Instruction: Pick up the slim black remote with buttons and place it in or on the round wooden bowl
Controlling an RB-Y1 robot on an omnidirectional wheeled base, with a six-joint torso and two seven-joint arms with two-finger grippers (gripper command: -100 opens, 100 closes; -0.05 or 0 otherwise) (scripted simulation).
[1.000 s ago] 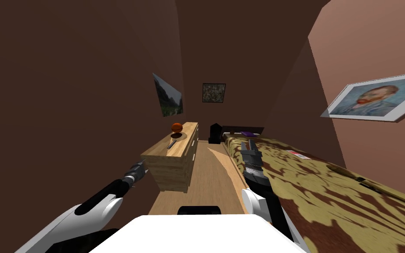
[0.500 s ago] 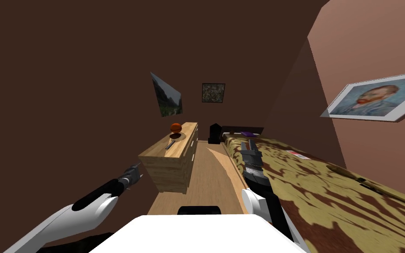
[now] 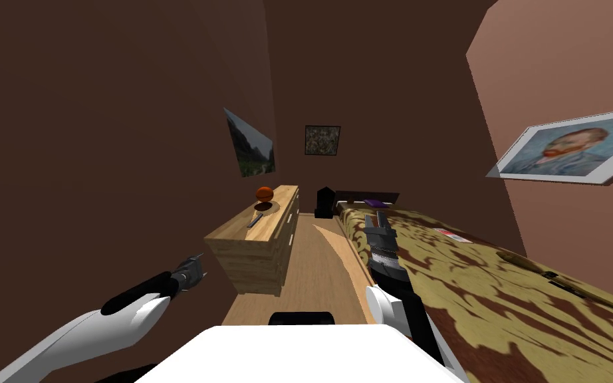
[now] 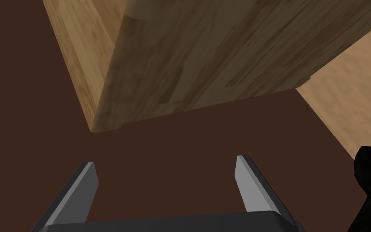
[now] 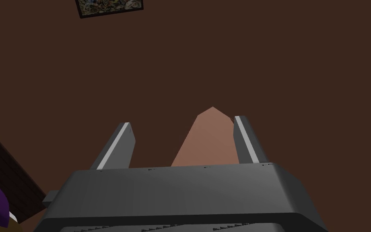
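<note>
Black and slim, the remote [image 3: 253,220] lies flat on top of a wooden dresser [image 3: 255,262]. It is just beside the round wooden bowl [image 3: 268,207], which sits further along the same top. An orange ball [image 3: 264,193] is at the bowl's far side; whether it rests in the bowl or only beside it I cannot tell.

The left gripper [image 3: 199,264] hangs low off the dresser's near corner, so the remote is well beyond its fingers [image 4: 87,177] and above their level. They stand wide apart with nothing between them, aimed at the dresser's wooden end where it meets the dark brown wall [image 4: 27,100].

The right gripper [image 3: 375,219] is raised over the edge of a bed [image 3: 498,292] with a brown and yellow patterned cover, well apart from the dresser. Its fingers are spread wide too and hold nothing. A strip of wooden floor [image 3: 318,266] runs between dresser and bed.
</note>
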